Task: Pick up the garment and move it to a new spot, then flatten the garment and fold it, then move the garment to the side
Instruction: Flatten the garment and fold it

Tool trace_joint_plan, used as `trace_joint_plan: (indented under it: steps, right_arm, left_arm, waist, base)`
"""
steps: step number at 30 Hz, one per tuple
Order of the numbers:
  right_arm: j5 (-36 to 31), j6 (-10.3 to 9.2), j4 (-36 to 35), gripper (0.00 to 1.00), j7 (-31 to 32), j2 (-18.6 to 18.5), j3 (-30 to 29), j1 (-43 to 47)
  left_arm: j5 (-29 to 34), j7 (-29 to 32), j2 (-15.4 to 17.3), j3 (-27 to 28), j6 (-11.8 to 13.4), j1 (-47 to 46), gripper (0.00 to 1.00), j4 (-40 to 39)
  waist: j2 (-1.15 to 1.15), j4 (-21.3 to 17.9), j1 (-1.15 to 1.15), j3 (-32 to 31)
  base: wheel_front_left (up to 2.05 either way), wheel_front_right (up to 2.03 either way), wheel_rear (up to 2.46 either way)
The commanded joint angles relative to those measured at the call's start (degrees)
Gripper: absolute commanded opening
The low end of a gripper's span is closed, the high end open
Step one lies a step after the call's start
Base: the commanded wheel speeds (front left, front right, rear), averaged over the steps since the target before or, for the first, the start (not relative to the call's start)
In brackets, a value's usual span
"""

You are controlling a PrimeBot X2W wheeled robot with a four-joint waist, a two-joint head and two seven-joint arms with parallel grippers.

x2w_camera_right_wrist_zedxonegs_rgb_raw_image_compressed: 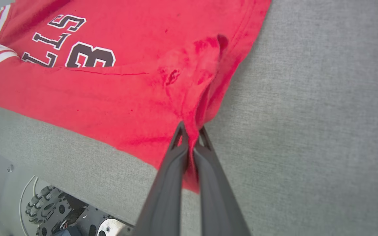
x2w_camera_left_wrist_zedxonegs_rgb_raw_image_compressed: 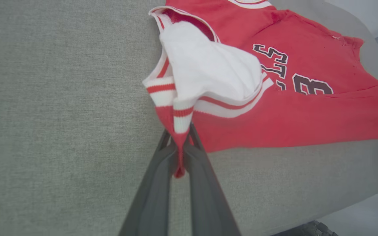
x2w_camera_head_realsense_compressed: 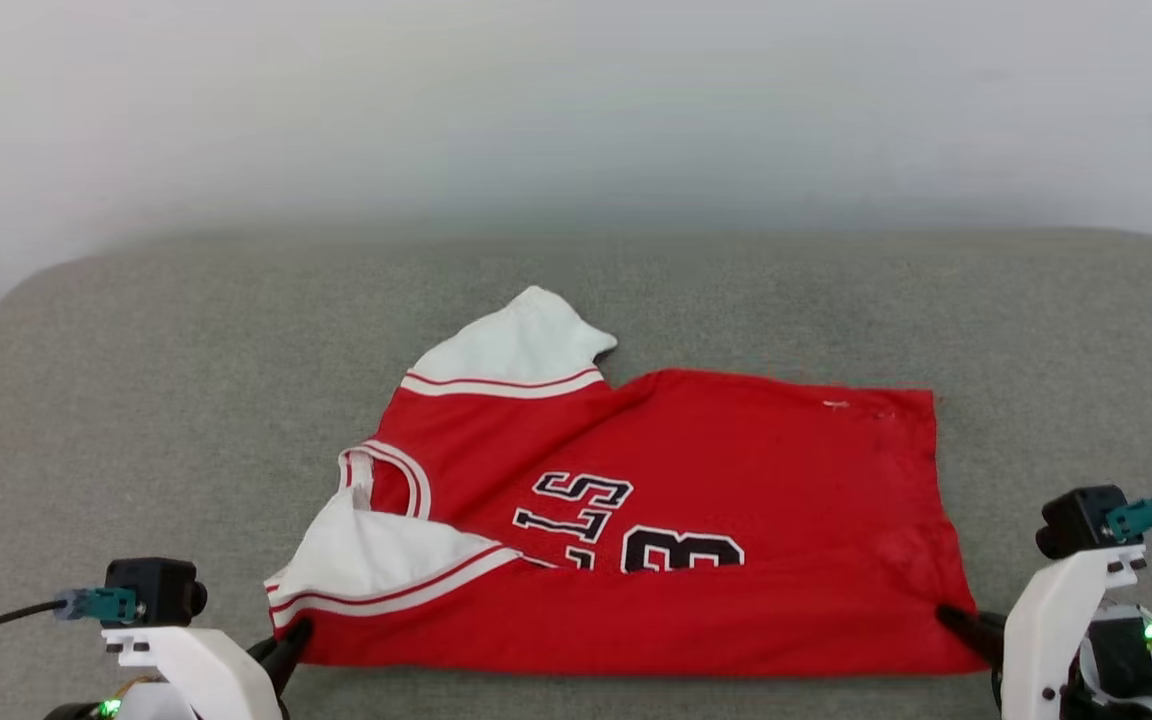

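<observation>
The garment (x2w_camera_head_realsense_compressed: 676, 520), a red jersey with white sleeves and black lettering, lies across the grey padded surface (x2w_camera_head_realsense_compressed: 136, 400), its near edge folded up over the letters. My left gripper (x2w_camera_head_realsense_compressed: 294, 640) is shut on the near left corner by the striped sleeve trim (x2w_camera_left_wrist_zedxonegs_rgb_raw_image_compressed: 180, 118). In the left wrist view that gripper (x2w_camera_left_wrist_zedxonegs_rgb_raw_image_compressed: 179, 137) pinches red and white cloth. My right gripper (x2w_camera_head_realsense_compressed: 951, 618) is shut on the near right hem corner. Seen from the right wrist, the right gripper (x2w_camera_right_wrist_zedxonegs_rgb_raw_image_compressed: 191, 131) pinches bunched red fabric (x2w_camera_right_wrist_zedxonegs_rgb_raw_image_compressed: 189, 75).
A pale wall (x2w_camera_head_realsense_compressed: 576, 100) rises behind the surface. The surface's near edge (x2w_camera_right_wrist_zedxonegs_rgb_raw_image_compressed: 61, 141) runs just below the garment, with the robot's wheeled base (x2w_camera_right_wrist_zedxonegs_rgb_raw_image_compressed: 54, 209) under it. Bare grey surface lies left, right and beyond the garment.
</observation>
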Motion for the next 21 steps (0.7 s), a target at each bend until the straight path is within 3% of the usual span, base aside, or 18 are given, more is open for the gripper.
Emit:
trace_joint_plan:
  steps: [1,7,8,9,10,11,14,21]
  right_arm:
    - [-0.2,-0.02,-0.9,0.0,0.5,-0.5,-0.7,2.0]
    - [-1.0,-0.02,-1.7,0.0,2.6,0.9,-2.7,6.6]
    - [-1.4,-0.02,-1.4,0.24,2.1,1.2,-2.9,7.1]
    - [-2.4,-0.02,-1.0,0.84,1.6,1.3,-2.9,7.4]
    - [-3.5,-0.02,-0.6,1.0,-0.2,1.8,-2.5,7.9]
    - [-4.0,-0.01,-0.9,1.0,-1.8,2.0,-2.3,7.8]
    - [-5.2,-0.01,-1.1,1.0,-5.7,2.2,-2.0,7.5]
    - [-9.4,-0.01,-3.0,1.0,-22.0,3.4,-4.2,5.9]
  left_arm:
    - [-0.5,0.4,0.4,0.2,0.5,1.4,0.0,-0.8]
    - [-3.0,2.9,-0.1,-0.7,1.7,4.8,0.0,-0.6]
    - [-3.3,2.9,-0.4,-0.7,1.8,5.1,0.0,0.0]
    - [-3.2,2.5,-0.8,-0.7,1.8,5.0,0.0,0.7]
    - [-4.1,2.2,-2.0,-0.9,1.0,4.7,0.84,2.1]
    - [-4.0,1.9,-2.2,-0.9,0.8,4.4,1.0,2.8]
    - [-4.0,0.6,-2.8,-0.3,0.8,3.6,1.0,4.0]
    - [-1.0,-4.9,-2.8,2.1,1.4,0.1,1.0,4.2]
  waist:
    - [0.0,0.0,0.0,-1.8]
    - [0.0,0.3,0.0,-2.0]
    - [0.0,0.2,0.0,-1.9]
    - [0.0,0.2,0.0,-1.8]
    - [0.0,0.2,0.0,-1.5]
    - [0.0,0.1,0.0,-1.4]
    - [0.0,-0.3,0.0,-1.3]
    - [0.0,-2.1,0.0,-1.7]
  base:
    - [0.0,0.0,0.0]
    - [0.0,0.0,0.0]
    - [0.0,0.0,0.0]
    - [0.0,0.0,0.0]
    - [0.0,0.0,0.0]
    - [0.0,0.0,0.0]
    - [0.0,0.0,0.0]
    - [0.0,0.0,0.0]
